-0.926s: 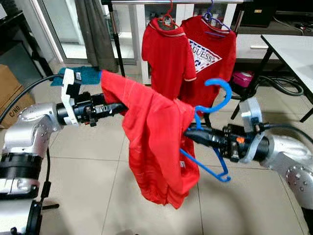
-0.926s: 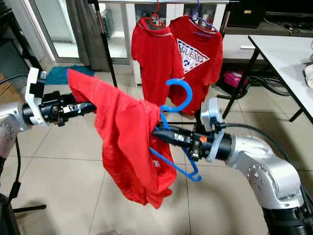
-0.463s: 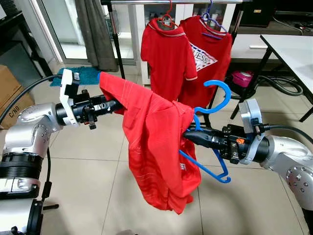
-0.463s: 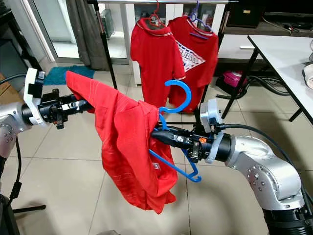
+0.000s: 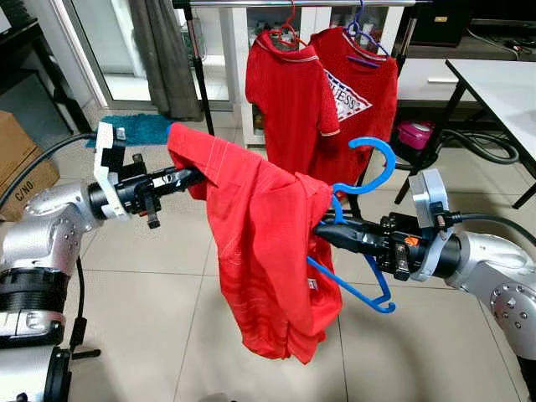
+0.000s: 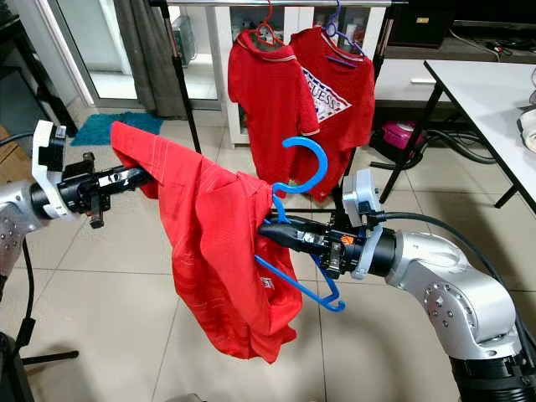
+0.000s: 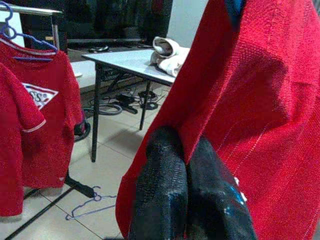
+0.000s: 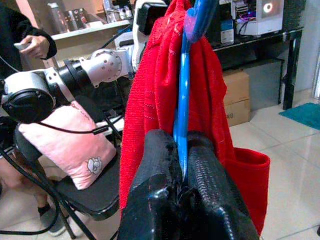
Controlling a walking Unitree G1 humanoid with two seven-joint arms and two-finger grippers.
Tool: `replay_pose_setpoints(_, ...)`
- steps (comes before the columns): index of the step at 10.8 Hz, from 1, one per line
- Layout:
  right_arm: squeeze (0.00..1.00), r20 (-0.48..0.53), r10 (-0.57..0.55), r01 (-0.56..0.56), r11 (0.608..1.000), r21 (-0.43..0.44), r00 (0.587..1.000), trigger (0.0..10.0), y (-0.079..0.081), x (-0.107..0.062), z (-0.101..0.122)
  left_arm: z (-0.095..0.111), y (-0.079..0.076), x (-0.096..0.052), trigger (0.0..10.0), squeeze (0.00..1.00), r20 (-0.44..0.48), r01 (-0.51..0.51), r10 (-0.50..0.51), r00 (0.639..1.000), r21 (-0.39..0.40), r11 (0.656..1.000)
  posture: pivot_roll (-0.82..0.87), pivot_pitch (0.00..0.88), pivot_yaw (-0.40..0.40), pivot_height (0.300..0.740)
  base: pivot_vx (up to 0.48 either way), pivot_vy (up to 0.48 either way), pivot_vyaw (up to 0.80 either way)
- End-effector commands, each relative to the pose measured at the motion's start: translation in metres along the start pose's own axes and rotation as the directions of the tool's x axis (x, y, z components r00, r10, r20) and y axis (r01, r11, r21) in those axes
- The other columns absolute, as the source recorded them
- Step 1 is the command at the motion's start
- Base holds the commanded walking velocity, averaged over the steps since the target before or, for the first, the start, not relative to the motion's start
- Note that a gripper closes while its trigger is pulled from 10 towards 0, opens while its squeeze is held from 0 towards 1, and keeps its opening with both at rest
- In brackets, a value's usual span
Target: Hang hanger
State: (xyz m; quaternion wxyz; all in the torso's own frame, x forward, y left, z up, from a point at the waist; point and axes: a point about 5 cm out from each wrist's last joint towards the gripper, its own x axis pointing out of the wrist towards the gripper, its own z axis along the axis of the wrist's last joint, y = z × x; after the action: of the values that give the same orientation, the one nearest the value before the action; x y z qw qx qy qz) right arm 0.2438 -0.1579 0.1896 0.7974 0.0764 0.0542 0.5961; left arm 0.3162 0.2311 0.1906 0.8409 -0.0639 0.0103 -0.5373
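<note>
Two end effectors share one load, a loose red knit shirt draped on a bright blue plastic hanger. The right end effector has its black fingers pressed together on the hanger's blue bar, with the open hook curving up just above them and the lower bar slanting down below. The left end effector is clamped shut on a fold of the shirt's upper edge, its fingers touching with red cloth between them. Between the two end effectors the shirt sags and hangs toward the tiled floor. Beyond both end effectors, two more red shirts hang on hangers from a silver metal rail. Well off to the right end effector's side stands a white tabletop. Behind the robot, the right wrist view shows a person's hand and a pink cushion on a chair.
</note>
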Motion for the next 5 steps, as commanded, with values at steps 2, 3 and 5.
replay_pose_setpoints(2, 0.00, 0.016, 0.005, -0.005, 1.000, -0.023, 1.000, 10.0, -0.001, -0.002, 0.007, 0.003, 0.001, -0.004, 0.0, 0.00, 0.018, -0.015, 0.015, 1.000, 0.001, 1.000, -0.11, 0.000, 0.042, 0.740, 0.000, 0.000, 0.00)
replay_pose_setpoints(3, 0.00, 0.013, 0.003, -0.003, 1.000, -0.023, 1.000, 10.0, -0.001, -0.002, 0.007, 0.006, 0.002, -0.006, 0.0, 0.00, 0.040, -0.020, 0.021, 0.999, -0.010, 1.000, -0.11, 0.000, 0.043, 0.740, 0.000, 0.000, 0.00)
replay_pose_setpoints(5, 0.00, 0.017, -0.018, 0.019, 0.999, -0.027, 1.000, 10.0, -0.003, -0.004, 0.007, 0.014, 0.002, -0.014, 0.0, 0.00, 0.142, -0.062, 0.070, 0.987, -0.056, 0.996, -0.11, 0.000, 0.053, 0.740, 0.000, 0.000, 0.00)
